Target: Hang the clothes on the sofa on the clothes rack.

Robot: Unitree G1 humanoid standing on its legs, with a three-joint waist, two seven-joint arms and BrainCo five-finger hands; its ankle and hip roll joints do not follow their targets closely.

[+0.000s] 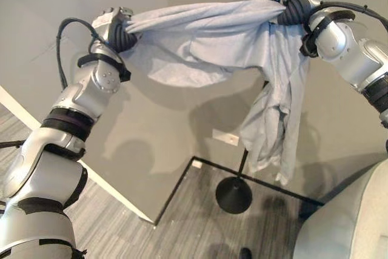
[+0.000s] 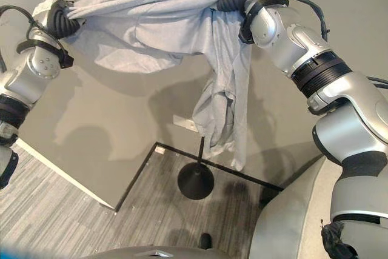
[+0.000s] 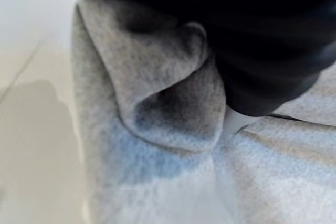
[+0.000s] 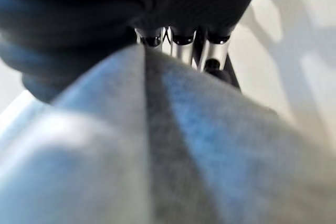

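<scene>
A light grey garment (image 1: 206, 40) is stretched high in the air between both hands. My left hand (image 1: 118, 28) grips one end at upper left, cloth bunched in its fingers (image 3: 173, 103). My right hand (image 1: 294, 1) clutches the other end at upper right, silver fingers (image 4: 181, 48) curled over the fabric. From the right hand a long part of the garment (image 2: 221, 107) hangs down in front of the clothes rack's thin black pole (image 1: 244, 162). The rack's round black base (image 1: 234, 197) stands on the floor in the corner.
Grey walls meet in a corner behind the rack, with a white socket plate (image 1: 229, 137) low on the wall. A grey sofa (image 1: 348, 222) fills the lower right. Grey carpet (image 1: 182, 222) lies between me and the rack.
</scene>
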